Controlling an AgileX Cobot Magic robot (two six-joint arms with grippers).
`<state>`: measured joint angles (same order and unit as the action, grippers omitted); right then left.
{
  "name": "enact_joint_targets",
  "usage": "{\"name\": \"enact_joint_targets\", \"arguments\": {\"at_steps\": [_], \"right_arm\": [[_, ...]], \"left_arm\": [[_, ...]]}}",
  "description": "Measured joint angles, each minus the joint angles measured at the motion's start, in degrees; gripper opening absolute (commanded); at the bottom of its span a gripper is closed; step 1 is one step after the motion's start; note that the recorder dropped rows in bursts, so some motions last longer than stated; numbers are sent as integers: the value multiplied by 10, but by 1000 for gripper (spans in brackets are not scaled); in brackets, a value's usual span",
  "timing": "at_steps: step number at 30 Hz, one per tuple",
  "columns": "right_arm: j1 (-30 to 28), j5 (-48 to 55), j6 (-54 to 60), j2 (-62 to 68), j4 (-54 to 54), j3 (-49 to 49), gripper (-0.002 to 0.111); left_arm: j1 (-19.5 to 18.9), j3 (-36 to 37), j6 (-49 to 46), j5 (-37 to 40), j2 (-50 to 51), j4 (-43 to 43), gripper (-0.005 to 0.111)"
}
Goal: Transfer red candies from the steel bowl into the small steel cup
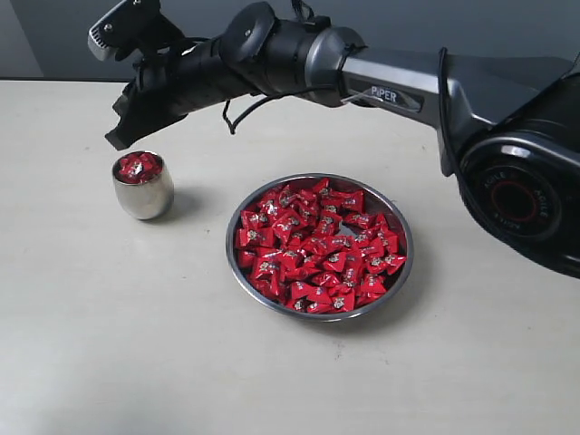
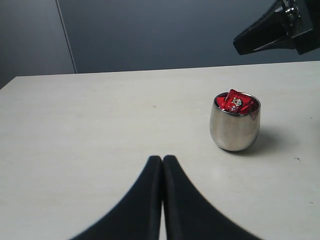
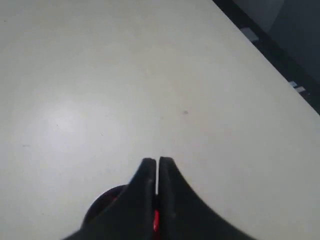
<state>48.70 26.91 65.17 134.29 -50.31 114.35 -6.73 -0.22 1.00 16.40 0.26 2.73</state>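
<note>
The steel bowl (image 1: 410, 252) sits mid-table, heaped with red candies (image 1: 317, 249). To its left stands the small steel cup (image 1: 143, 195), (image 2: 235, 131), with a few red candies (image 1: 139, 168) showing at its mouth. My right gripper (image 1: 118, 138), (image 3: 157, 161) hangs just above and behind the cup, jaws almost together, nothing between them. The cup (image 3: 102, 202) peeks out beneath its fingers. My left gripper (image 2: 162, 159) is well above bare table some way from the cup, shut and empty; the exterior view does not show it.
The right arm (image 1: 381, 82) stretches from the right across the back of the table, above and behind the bowl. The right gripper's black tip (image 2: 272, 32) shows above the cup in the left wrist view. A dark wall runs behind the pale table (image 1: 109, 344).
</note>
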Motion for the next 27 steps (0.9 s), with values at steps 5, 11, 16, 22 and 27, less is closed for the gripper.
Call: {"name": "enact_joint_targets", "arguments": {"at_steps": [5, 11, 16, 22, 27], "right_arm": [[0, -9, -93, -11, 68, -5, -1], [-15, -133, -177, -53, 95, -113, -1], [-35, -222, -183, -117, 102, -245, -1], [-50, -301, -183, -231, 117, -412, -1], [-51, -372, -185, -334, 138, -558, -1]], "left_arm": [[0, 0, 0, 0, 0, 0, 0], [0, 0, 0, 0, 0, 0, 0], [0, 0, 0, 0, 0, 0, 0], [0, 0, 0, 0, 0, 0, 0], [0, 0, 0, 0, 0, 0, 0]]}}
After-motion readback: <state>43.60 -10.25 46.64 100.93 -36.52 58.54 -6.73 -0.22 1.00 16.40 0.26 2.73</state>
